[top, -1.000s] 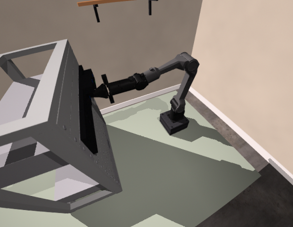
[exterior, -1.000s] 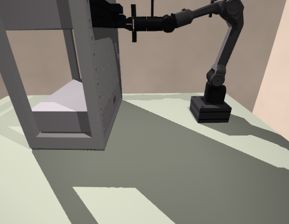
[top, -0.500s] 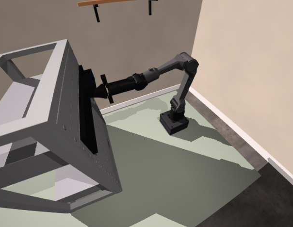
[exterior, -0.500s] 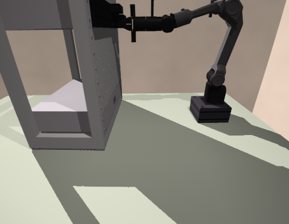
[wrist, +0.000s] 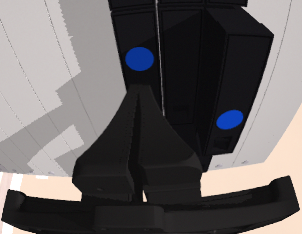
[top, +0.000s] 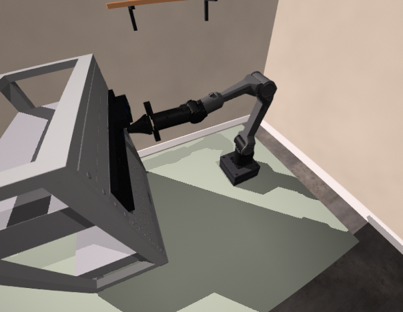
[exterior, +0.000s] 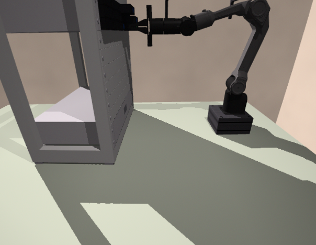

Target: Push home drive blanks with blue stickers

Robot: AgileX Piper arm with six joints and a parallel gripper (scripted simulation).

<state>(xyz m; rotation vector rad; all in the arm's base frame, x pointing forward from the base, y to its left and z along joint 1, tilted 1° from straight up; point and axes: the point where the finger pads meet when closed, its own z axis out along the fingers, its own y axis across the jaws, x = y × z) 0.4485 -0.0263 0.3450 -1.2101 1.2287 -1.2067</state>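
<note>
Rack fills the left of the top view, its black chassis set in the front with blanks standing out at the upper end. In the wrist view a blank with a blue sticker lies above the fingertips; another blank at right, sticker blue too, juts further. Open floor spreads right of the rack. The arm reaches level from its base; the gripper, fingers together and empty, is just short of the blanks' front.

Matt grey metal rack, matt black drive blanks, glossy blue stickers.
</note>
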